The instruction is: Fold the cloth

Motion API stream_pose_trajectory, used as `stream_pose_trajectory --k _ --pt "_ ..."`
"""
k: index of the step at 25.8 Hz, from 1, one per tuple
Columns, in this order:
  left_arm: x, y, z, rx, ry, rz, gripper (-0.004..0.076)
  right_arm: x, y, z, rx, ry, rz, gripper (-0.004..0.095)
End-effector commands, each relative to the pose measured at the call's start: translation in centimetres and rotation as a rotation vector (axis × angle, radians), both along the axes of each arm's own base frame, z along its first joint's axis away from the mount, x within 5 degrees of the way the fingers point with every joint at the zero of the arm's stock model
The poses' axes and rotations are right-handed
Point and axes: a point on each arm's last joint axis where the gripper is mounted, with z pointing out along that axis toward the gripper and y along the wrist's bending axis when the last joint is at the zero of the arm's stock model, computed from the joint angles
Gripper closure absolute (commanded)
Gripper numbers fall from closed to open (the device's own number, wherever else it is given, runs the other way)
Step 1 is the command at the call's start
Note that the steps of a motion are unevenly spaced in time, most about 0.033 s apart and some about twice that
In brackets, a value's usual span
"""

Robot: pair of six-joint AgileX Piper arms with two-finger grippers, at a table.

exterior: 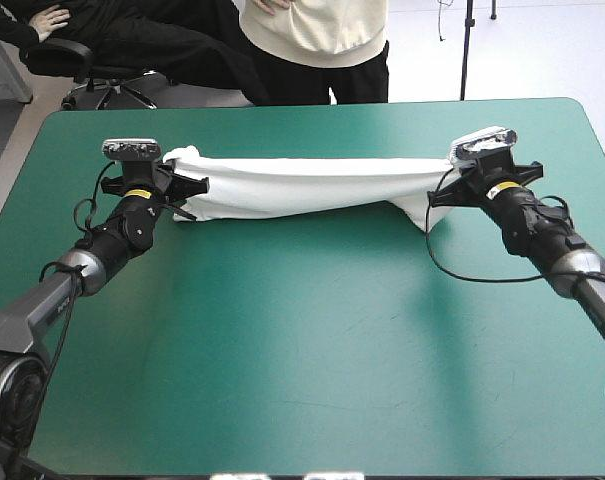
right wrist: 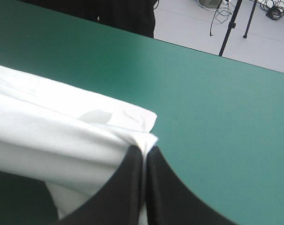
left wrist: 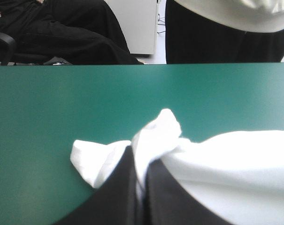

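two grippers sit beyond the bare near stretch of the teal-green cover [exterior: 302,350]. the left gripper [exterior: 185,187] at ten o'clock and the right gripper [exterior: 442,197] at two o'clock each pinch one end of the t-shirt [exterior: 302,185], a white band stretched between them toward twelve o'clock, short of the far edge.

No text, number or brand legible anywhere. Yellow band [exterior: 137,193] on left arm [exterior: 100,252], mid-left of the high view, and second yellow band [exterior: 502,188] on right arm [exterior: 550,240], upper right. Any print on them is too small to read.
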Motion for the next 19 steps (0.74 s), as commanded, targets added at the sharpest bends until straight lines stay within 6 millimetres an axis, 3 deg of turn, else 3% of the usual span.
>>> stream_pose_trajectory --k 1,12,19 --pt "-1.9 0.4 3.2 -0.013 -0.111 0.015 0.0741 -2.6 -0.4 3.1 0.048 -0.113 -0.020 0.0925" --pt "-9.1 -0.5 1.3 0.040 0.252 -0.239 0.0741 -10.9 -0.4 0.3 0.023 0.215 0.067 0.0925" --pt "-13.9 -0.9 0.5 0.102 0.523 -0.421 0.0741 -15.7 -0.6 -2.1 -0.007 0.552 0.127 0.0926"
